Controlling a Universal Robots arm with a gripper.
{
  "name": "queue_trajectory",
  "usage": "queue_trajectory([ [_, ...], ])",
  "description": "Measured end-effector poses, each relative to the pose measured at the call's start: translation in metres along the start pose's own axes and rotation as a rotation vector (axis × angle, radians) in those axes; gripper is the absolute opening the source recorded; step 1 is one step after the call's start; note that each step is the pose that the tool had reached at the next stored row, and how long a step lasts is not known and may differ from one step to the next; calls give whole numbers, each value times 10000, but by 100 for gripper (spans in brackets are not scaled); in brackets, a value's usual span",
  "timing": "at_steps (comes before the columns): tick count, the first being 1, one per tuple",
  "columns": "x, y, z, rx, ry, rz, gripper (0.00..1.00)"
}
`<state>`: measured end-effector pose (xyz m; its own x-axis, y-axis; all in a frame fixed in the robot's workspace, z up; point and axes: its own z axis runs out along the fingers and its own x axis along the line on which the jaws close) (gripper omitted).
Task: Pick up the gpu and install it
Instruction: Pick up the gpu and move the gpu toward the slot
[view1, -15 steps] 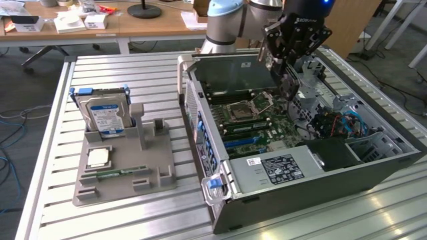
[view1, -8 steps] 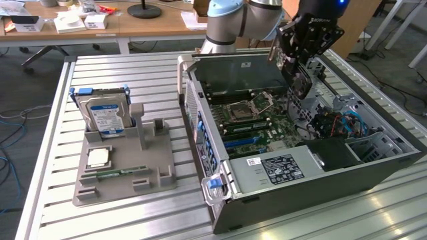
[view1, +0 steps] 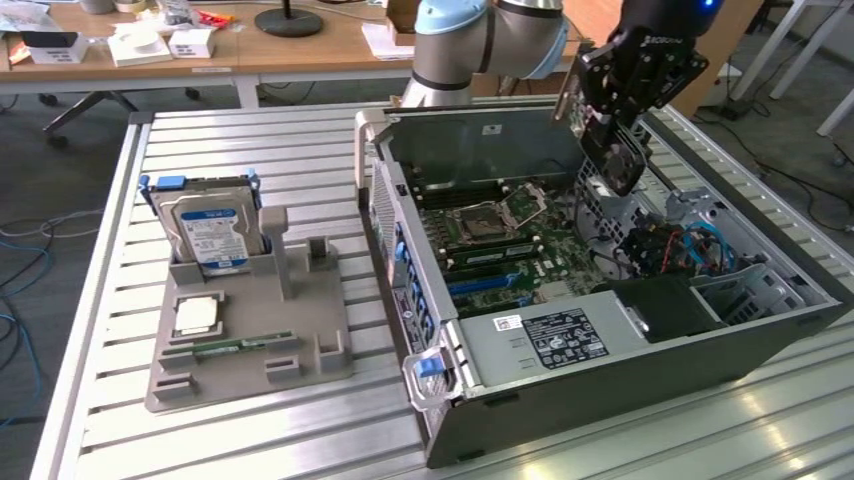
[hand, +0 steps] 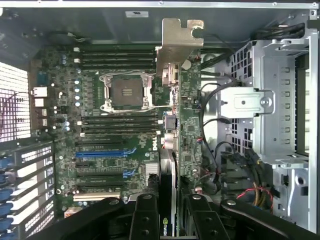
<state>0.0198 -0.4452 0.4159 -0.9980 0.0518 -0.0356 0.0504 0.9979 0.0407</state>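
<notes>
Gripper (view1: 607, 128) clamped shut on the gpu (view1: 621, 172). Card hung edge-down over the open computer case (view1: 747, 340), above the motherboard (hand: 115, 130), its metal bracket (hand: 177, 42) at the far end. Hard drive (view1: 211, 230) stood in its grey holder (view1: 254, 350).

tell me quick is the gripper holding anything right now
Gripper: shut on the gpu, held over the open computer case.

Slatted table (view1: 240, 150), gray holder (view1: 238, 374), PC case (view1: 667, 385)
</notes>
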Motion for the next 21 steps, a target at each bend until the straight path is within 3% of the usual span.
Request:
queue_trajectory([
  [10, -169, 9, 7, -1, 0, 1, 26],
  [21, -177, 9, 7, -1, 0, 0, 26],
])
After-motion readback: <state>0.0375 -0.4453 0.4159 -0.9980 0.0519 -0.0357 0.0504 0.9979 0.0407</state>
